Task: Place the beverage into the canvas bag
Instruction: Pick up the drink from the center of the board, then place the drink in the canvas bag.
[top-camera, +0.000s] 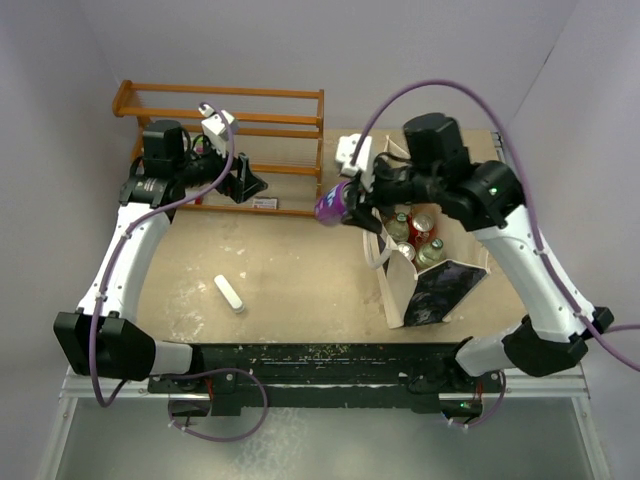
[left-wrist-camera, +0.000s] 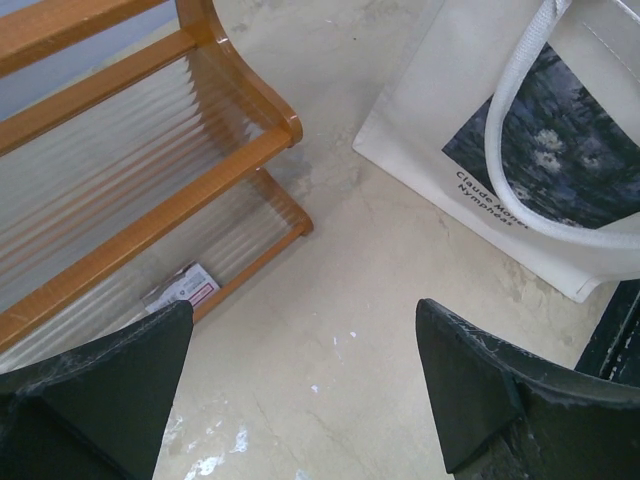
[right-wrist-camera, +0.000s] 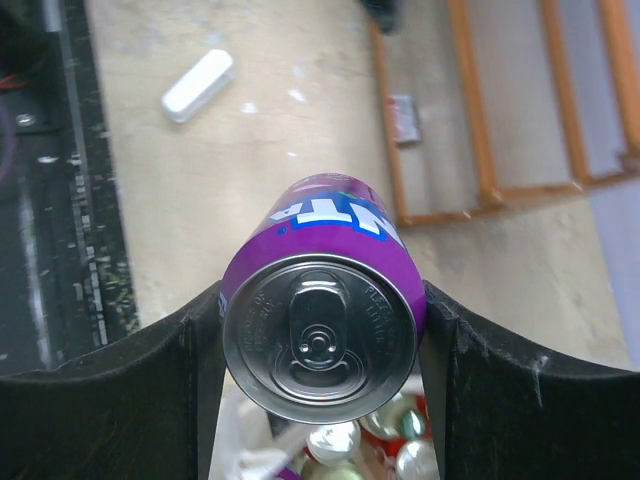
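Right jaws tight around purple can (right-wrist-camera: 320, 340)

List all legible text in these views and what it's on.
"Claude Mone…": canvas bag, under its dark picture, end hidden.
"Nympheas": same bag, next line down.
"…NTA": purple can, white letters, start hidden.
Too small to read: embossing on the lid; white-and-red label at the wooden rack.

Open tabletop (top-camera: 290, 250) between wooden rack (top-camera: 240, 90) and canvas bag (top-camera: 400, 290), its open mouth crowded with cans (top-camera: 415, 235)
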